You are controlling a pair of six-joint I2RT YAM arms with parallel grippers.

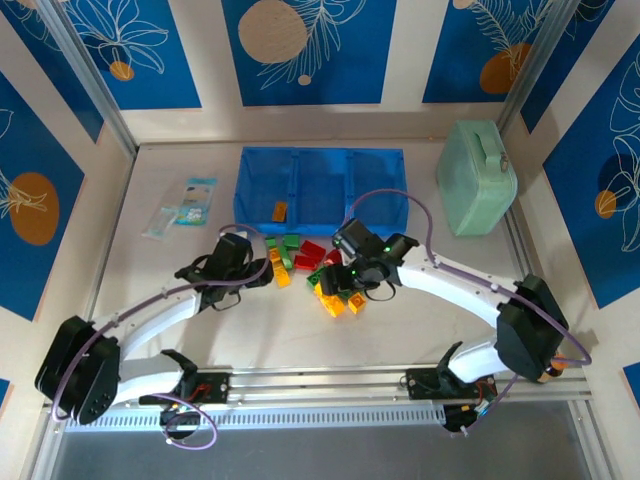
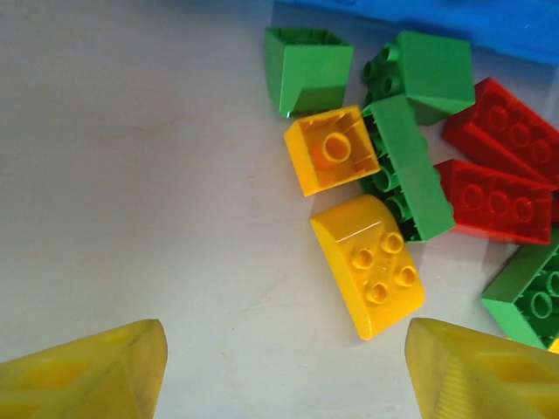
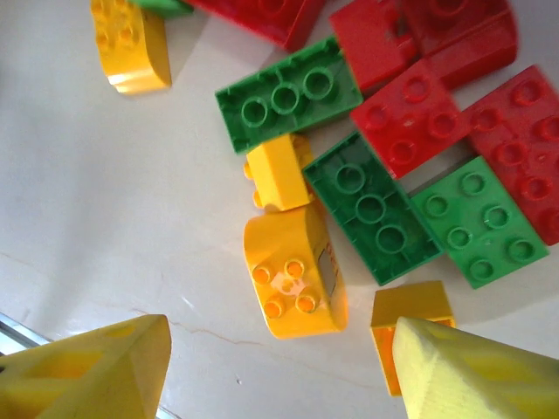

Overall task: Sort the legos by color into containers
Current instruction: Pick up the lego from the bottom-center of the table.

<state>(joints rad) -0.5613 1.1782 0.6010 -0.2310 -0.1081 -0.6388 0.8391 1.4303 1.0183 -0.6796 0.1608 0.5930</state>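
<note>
Left claw (image 2: 284, 380): fingers apart, nothing between them.
- Just ahead of the gap, slightly right: rounded yellow brick (image 2: 369, 262) flat on the table.
- Beyond it: square yellow brick (image 2: 332, 150) touching a long green brick (image 2: 406, 166).
- Further ahead and right: red bricks (image 2: 498, 201).
- Far ahead: tray (image 2: 437, 17) edge.

Right claw (image 3: 279, 367): fingers apart, clamped on nothing.
- Just ahead of the gap: yellow curved brick (image 3: 293, 284).
- At the right finger (image 3: 472, 367): small orange brick (image 3: 410, 310), partly covered; contact unclear.
- Ahead: green bricks, then red.

From above: left claw (image 1: 268, 272) at the left side of the legos (image 1: 312, 258), right claw (image 1: 345, 290) at their near right. Tray (image 1: 370, 195) lies past the legos from both claws. One orange piece (image 1: 280, 209) sits in its left bin.
</note>
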